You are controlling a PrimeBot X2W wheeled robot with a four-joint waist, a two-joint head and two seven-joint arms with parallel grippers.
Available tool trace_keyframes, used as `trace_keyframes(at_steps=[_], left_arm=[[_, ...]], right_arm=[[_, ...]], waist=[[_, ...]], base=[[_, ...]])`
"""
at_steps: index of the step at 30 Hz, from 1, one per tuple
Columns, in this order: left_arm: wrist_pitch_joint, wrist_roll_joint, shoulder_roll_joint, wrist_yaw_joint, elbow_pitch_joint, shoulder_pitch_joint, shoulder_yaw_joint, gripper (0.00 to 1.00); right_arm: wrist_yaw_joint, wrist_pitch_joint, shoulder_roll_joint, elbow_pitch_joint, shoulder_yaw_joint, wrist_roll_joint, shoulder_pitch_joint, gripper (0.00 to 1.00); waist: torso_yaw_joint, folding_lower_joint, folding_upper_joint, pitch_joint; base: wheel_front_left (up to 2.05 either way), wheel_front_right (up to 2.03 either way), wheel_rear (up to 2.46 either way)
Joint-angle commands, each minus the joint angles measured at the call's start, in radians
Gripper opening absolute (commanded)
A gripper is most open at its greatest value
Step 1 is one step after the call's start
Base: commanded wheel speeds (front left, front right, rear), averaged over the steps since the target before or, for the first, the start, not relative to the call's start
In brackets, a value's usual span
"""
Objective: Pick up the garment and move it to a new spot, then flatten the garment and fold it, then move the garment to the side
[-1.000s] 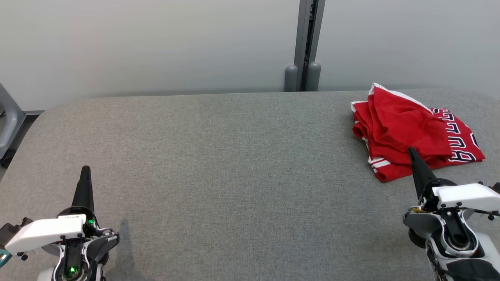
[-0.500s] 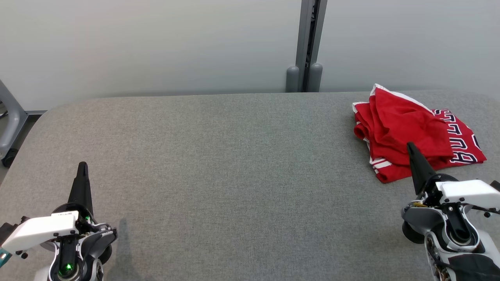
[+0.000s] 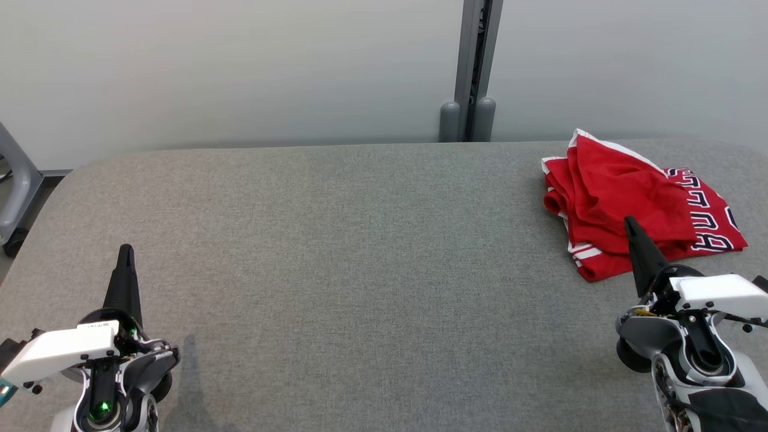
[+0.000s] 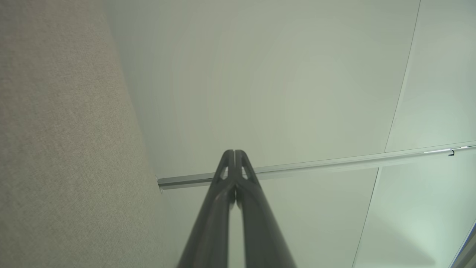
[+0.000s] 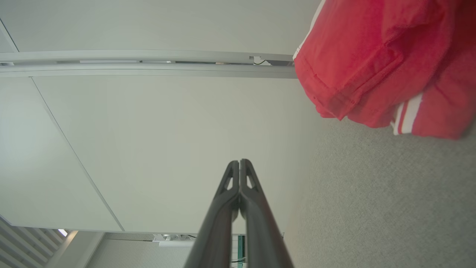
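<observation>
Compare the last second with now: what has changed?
The left gripper and right gripper each crept slightly forward, up the head view, jaws shut, holding nothing. The whole picture's small sideways shift is the camera. The red garment stays loosely folded at the far right of the table, untouched.

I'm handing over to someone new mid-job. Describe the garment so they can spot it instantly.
Start at the wide grey padded table and follow its far edge to the robot's right, past the vertical post. There lies the garment, a crumpled red jersey with white stripes and dark lettering, near the tip of the shut right tool. Its bright red stands out against the grey surface.
</observation>
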State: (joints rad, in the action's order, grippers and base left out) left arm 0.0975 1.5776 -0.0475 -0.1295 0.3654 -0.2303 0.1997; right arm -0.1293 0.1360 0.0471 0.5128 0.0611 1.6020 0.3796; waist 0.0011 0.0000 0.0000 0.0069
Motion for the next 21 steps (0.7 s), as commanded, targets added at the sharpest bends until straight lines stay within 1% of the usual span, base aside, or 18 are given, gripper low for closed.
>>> trace_keyframes(at_steps=[1,21], left_arm=[[0.001,0.005,-0.005,-0.002,0.000,-0.006,0.003,0.00],[0.001,0.005,-0.005,-0.002,0.000,-0.006,0.003,0.00]], right_arm=[[-0.002,0.003,0.005,0.002,0.005,0.006,0.000,0.00],[-0.002,0.003,0.005,0.002,0.005,0.006,0.000,0.00]], waist=[[0.000,0.0000,0.0000,0.000],[0.000,0.0000,0.0000,0.000]], base=[[0.00,0.00,0.00],[0.00,0.00,0.00]])
